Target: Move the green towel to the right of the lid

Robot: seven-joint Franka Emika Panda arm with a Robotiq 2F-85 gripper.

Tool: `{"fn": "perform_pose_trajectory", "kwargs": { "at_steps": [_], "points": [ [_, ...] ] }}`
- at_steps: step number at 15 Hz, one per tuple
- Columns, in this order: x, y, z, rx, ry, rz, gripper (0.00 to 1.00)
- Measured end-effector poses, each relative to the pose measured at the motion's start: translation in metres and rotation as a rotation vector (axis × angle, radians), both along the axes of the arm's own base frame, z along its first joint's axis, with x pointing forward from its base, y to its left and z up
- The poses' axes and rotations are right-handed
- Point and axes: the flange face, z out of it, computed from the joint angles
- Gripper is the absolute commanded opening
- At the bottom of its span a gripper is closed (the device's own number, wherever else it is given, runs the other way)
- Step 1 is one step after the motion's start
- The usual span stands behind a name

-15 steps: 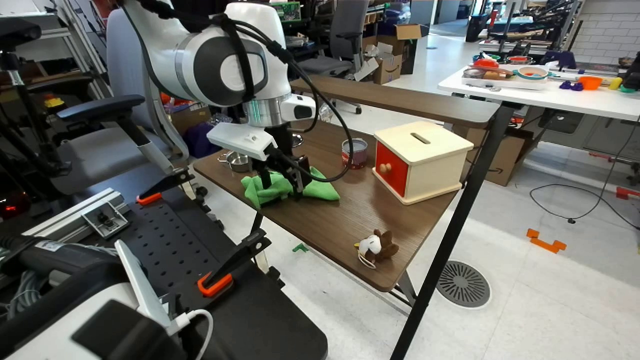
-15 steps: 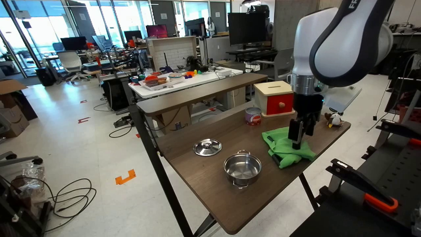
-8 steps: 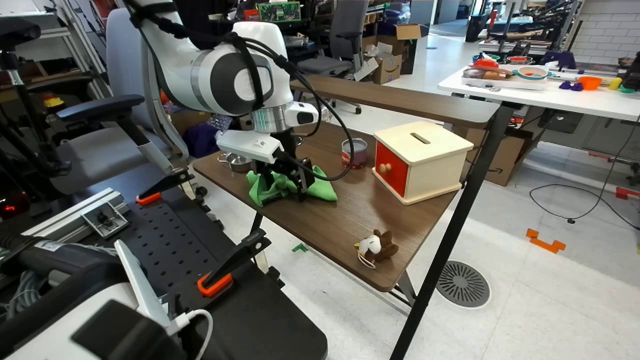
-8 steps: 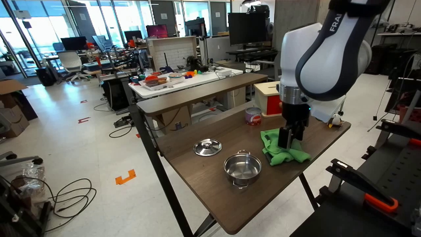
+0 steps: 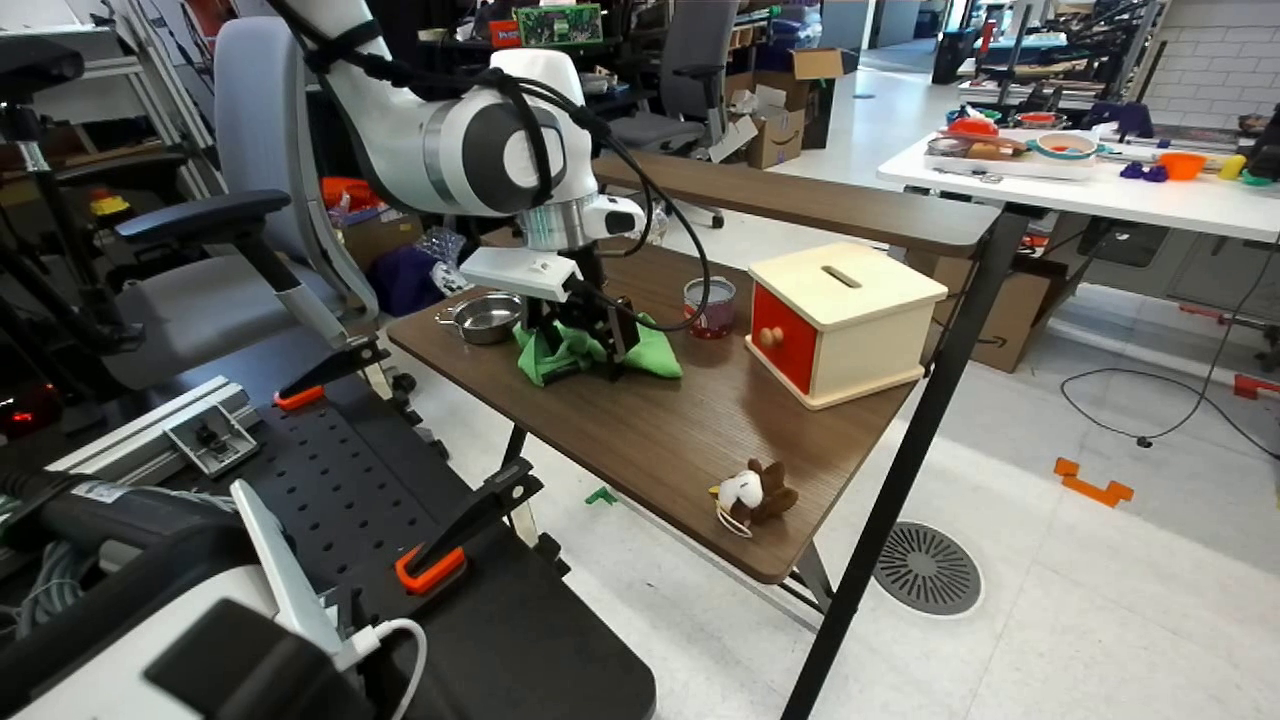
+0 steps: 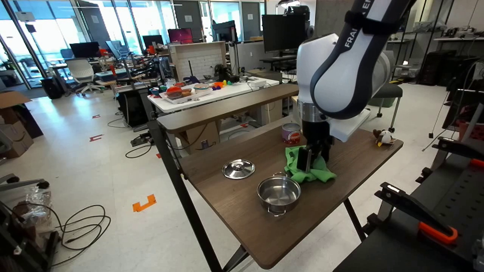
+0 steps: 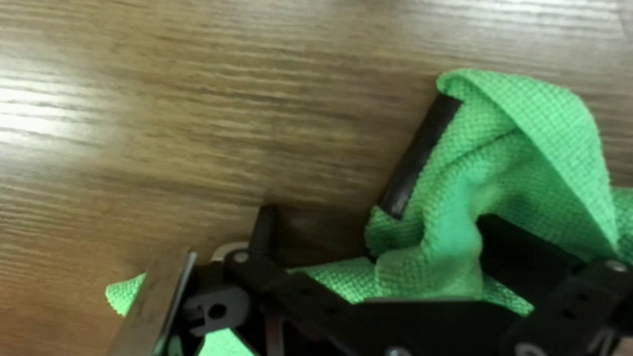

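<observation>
The green towel (image 5: 655,354) lies crumpled on the brown table in both exterior views (image 6: 323,174), and shows in the wrist view (image 7: 549,123) with a dark strip along one edge. My gripper (image 5: 578,354) is down at the towel in both exterior views (image 6: 314,158). In the wrist view, its fingers (image 7: 376,222) stand wide apart, with a bunched fold of towel between them. The right finger presses into the cloth. The silver lid (image 6: 239,169) lies flat on the table, apart from the towel; in an exterior view it is hidden behind the arm.
A steel pot (image 6: 279,194) stands close beside the towel, also in an exterior view (image 5: 487,318). A can (image 6: 291,133) stands behind the towel. A wooden box with a red drawer (image 5: 845,320) and a small plush toy (image 5: 752,492) are on the table (image 6: 211,196).
My gripper has moved toward the pot and lid, and the towel has slid along the table with it. The fingers stay apart. The lid and pot have not moved.
</observation>
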Motion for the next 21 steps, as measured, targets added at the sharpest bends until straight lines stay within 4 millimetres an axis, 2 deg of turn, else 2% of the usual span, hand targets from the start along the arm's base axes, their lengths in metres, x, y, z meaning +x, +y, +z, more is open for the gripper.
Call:
{"fn": "perform_pose_trajectory", "kwargs": {
  "at_steps": [6,11,21],
  "points": [
    [0.052,0.037,0.009,0.000,-0.037,-0.026,1.00],
    [0.086,0.065,0.012,-0.007,-0.050,-0.053,1.00],
    [0.130,0.086,0.001,-0.019,-0.071,-0.117,1.00]
  ]
}}
